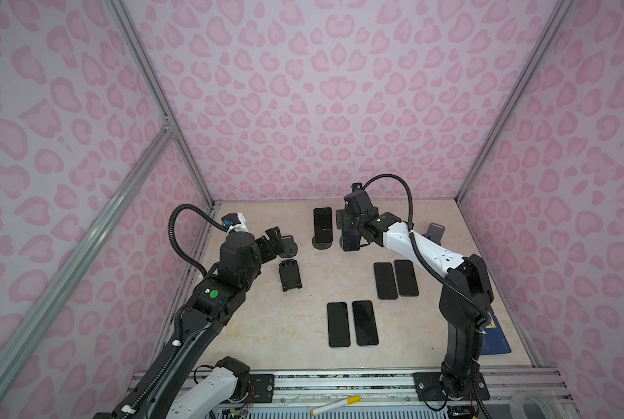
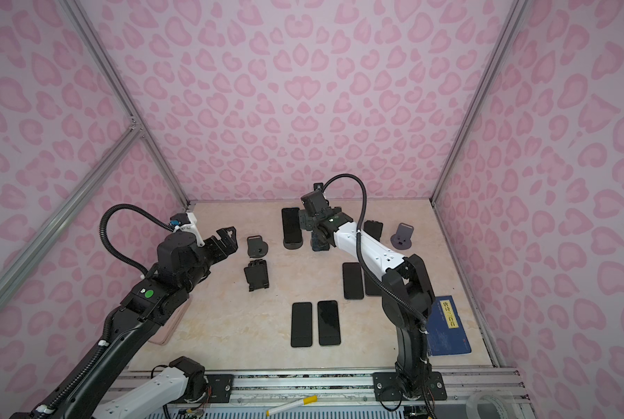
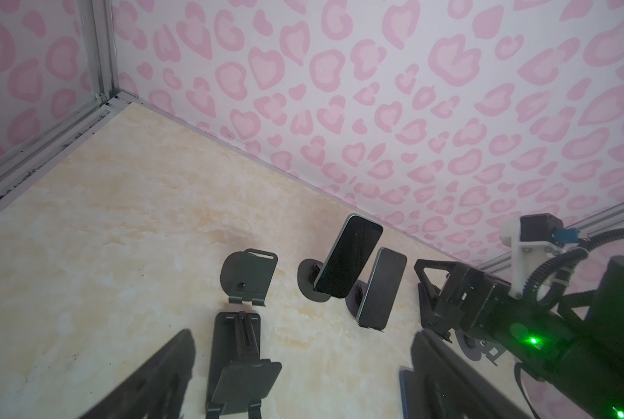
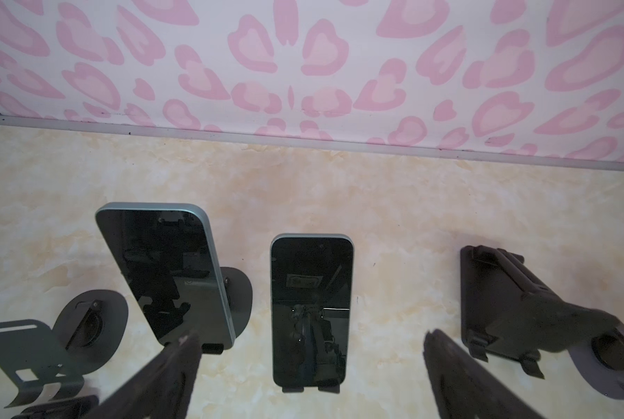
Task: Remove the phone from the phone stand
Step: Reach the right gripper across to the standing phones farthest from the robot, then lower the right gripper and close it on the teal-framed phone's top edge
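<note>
Two dark phones lean on round-based phone stands at the back of the table. One phone (image 1: 322, 225) (image 2: 290, 225) (image 4: 165, 272) stands free. The other phone (image 4: 311, 312) (image 3: 379, 286) on its phone stand (image 4: 310, 389) is mostly hidden under my right gripper (image 1: 346, 228) (image 2: 312, 226) (image 4: 312, 341) in both top views. That gripper hovers just in front of this phone, open, a finger to each side and not touching. My left gripper (image 1: 274, 242) (image 2: 230, 240) (image 3: 299, 352) is open and empty, above the table's left side.
An empty grey stand (image 2: 256, 246) (image 3: 248, 275) and a folded black stand (image 1: 290, 275) (image 3: 237, 359) lie near my left gripper. Another black stand (image 4: 502, 301) and a grey stand (image 2: 401, 237) sit right. Several phones (image 1: 364, 323) lie flat in front. A blue book (image 2: 448, 326) lies by the right arm's base.
</note>
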